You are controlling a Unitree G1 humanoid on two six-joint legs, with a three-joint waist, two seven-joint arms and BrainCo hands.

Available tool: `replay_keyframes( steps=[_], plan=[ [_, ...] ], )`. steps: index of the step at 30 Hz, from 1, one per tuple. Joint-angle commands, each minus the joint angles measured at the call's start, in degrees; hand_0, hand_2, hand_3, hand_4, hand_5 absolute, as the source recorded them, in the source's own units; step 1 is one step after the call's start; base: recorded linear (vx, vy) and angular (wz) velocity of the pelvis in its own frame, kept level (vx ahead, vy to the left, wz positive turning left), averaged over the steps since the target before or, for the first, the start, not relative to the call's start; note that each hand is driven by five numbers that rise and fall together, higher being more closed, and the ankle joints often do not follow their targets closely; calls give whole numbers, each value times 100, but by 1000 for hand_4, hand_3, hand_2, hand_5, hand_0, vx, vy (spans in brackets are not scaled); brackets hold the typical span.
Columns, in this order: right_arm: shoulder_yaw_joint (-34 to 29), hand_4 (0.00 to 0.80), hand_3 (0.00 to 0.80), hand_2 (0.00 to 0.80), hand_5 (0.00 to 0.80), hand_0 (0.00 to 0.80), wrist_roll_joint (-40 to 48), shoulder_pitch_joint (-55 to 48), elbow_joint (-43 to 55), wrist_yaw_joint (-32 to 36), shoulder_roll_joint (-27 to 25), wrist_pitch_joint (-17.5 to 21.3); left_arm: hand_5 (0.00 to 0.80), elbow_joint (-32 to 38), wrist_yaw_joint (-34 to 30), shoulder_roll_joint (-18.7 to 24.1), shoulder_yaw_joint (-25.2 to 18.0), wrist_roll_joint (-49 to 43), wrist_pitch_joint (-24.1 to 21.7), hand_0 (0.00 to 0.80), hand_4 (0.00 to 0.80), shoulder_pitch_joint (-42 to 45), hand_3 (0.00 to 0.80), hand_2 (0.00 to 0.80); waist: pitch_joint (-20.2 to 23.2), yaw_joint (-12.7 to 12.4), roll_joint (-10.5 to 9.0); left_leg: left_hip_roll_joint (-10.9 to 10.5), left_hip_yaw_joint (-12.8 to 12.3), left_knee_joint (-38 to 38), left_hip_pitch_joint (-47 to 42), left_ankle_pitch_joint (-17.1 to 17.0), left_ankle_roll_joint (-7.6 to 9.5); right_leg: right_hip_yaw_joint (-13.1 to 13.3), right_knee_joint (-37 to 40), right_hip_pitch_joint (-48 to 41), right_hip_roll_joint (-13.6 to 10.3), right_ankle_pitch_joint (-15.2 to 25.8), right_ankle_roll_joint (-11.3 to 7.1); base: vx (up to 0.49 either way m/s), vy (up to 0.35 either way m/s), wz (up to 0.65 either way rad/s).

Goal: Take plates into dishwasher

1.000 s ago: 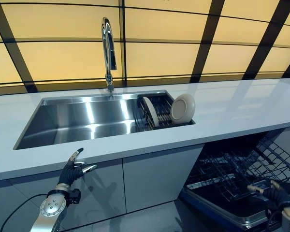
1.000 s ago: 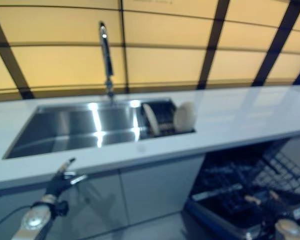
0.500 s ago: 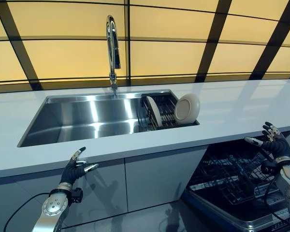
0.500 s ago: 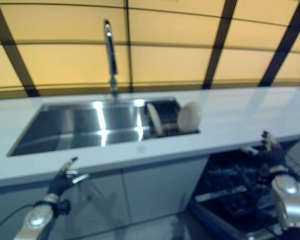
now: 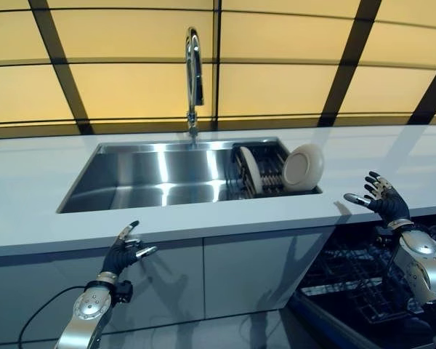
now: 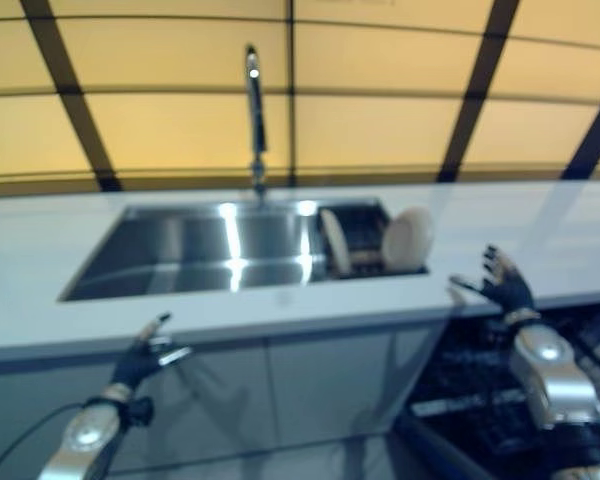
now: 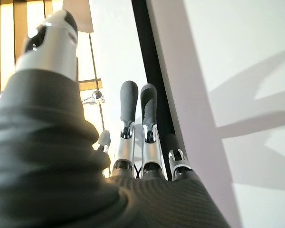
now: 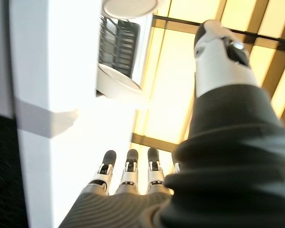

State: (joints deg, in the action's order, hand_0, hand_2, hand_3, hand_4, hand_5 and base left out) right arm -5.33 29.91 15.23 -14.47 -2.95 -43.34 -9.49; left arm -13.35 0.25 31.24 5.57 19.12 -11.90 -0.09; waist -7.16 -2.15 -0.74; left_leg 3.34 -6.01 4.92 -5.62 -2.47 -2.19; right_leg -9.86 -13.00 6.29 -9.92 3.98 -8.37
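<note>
Two white plates stand on edge in a dark rack point(image 5: 267, 169) at the right end of the steel sink point(image 5: 152, 171): a round one point(image 5: 303, 166) leaning at the rack's right end, and a thinner one point(image 5: 251, 170) to its left. The right wrist view also shows both plates point(image 8: 118, 81) and the rack. My right hand point(image 5: 382, 203) is open, fingers spread, raised at the counter's front edge, right of the plates and apart from them. My left hand point(image 5: 123, 251) hangs open below the counter edge, in front of the cabinet doors. The dishwasher's dark wire rack point(image 5: 363, 280) is pulled out at lower right.
A tall chrome tap point(image 5: 194, 73) rises behind the sink. The pale counter point(image 5: 36, 182) runs left and right of the sink. Yellow wall panels with dark strips stand behind it. Grey cabinet doors point(image 5: 247, 265) sit under the counter.
My right hand has risen from over the dishwasher rack up to the counter's front edge. The camera has shifted, so the sink sits further right in the picture. My left hand has hardly moved.
</note>
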Motion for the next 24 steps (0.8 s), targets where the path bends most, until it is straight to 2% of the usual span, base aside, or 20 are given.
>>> replay_keyframes(
  steps=[1, 2, 5, 10, 13, 19, 24],
  plan=[
    [156, 0, 0, 0, 0, 0, 58, 381, 39, 224, 5, 188, 0, 193, -40, 376, -2, 249, -437, 0, 0, -499, 0, 0, -229, 162, -258, -136, 344, -20, -49, 77, 112, 367, 502, 99, -51, 731, -55, 162, -188, 46],
    [184, 0, 0, 0, 0, 0, 129, 336, -9, 262, -5, 193, 0, 244, 5, 405, 27, 251, -475, 0, 0, -577, 0, 0, -269, 224, -242, -126, 404, -13, -83, 142, 130, 425, 706, 137, 67, 639, -18, 126, -193, 48],
    [263, 0, 0, 0, 0, 0, 143, 321, -271, 395, 73, 302, 0, 349, 119, 322, 5, 288, -503, 0, 0, -615, 0, 0, -223, 116, -260, -52, 391, 4, 34, 77, 71, 281, 1221, -252, 163, 508, 76, 18, -160, 43],
    [288, 0, 0, 0, 0, 0, 180, 335, -294, 318, 119, 309, 0, 373, 114, 149, 88, 195, -679, 0, 0, -568, 0, 0, -124, -10, -320, 31, 285, 2, 142, 14, -30, 119, 1706, -721, 228, 448, 154, 45, -84, 10],
    [296, 0, 0, 0, 0, 0, 206, 392, -351, 383, 95, 262, 0, 426, 118, 129, 70, 195, -728, 0, 0, -451, 0, 0, -45, -68, -307, 63, 250, 8, 159, 38, -85, 22, 1755, -791, 207, 400, 160, 55, -27, 4],
    [288, 0, 0, 0, 0, 0, 270, 377, -352, 253, 120, 333, 0, 553, 51, 209, 50, 273, -891, 0, 0, -337, 0, 0, -37, -71, -251, 94, 266, 8, 151, 46, -112, -12, 1723, -807, 188, 357, 183, 26, -8, 0],
    [293, 0, 0, 0, 0, 0, 315, 617, -561, -32, 9, 434, 0, 515, 28, 250, 119, 339, -822, 0, 0, -389, 0, 0, -55, -73, -210, 144, 238, 8, 179, 44, -150, -35, 1748, -802, 183, 336, 190, 0, 0, 0]
  ],
)
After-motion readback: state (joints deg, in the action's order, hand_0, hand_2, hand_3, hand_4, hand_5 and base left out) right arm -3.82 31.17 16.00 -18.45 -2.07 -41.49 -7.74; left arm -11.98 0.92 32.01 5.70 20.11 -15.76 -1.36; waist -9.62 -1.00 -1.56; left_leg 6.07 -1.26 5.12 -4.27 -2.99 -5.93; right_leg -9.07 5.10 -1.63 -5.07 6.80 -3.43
